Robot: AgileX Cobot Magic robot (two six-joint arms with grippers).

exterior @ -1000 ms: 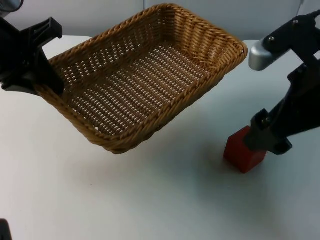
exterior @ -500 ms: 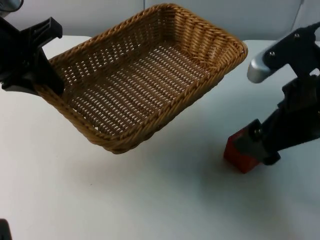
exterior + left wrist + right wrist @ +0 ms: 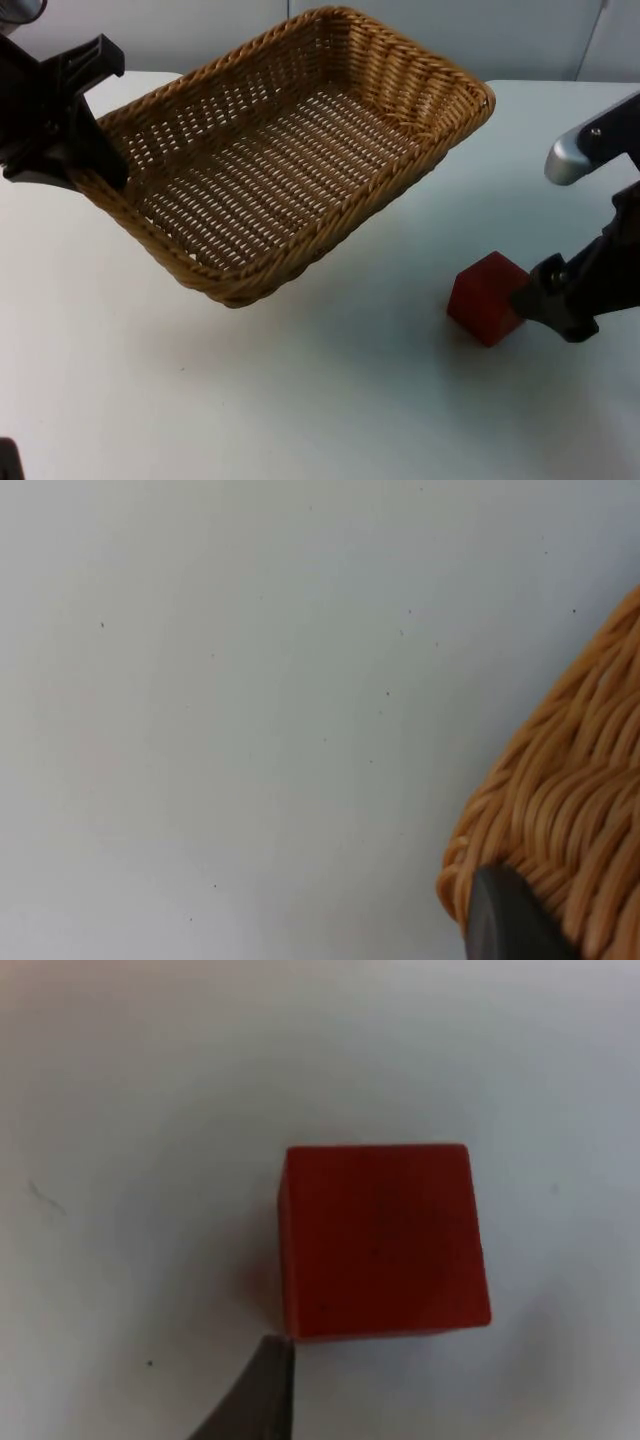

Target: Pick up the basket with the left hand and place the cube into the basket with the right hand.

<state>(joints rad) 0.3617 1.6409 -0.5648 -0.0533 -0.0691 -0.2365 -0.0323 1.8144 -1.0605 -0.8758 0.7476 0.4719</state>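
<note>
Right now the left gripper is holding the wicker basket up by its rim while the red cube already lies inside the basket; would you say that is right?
Not quite. The left gripper does hold the wicker basket by its rim, but the red cube is not inside it. In the top view the cube sits on the white table, apart from the basket, with the right gripper beside it.

Cube [image 3: 486, 297] on table [image 3: 300, 400], right of basket [image 3: 280, 160].

Right hand [image 3: 545, 300] fingers — grip on cube [image 3: 485, 297] unclear
</note>
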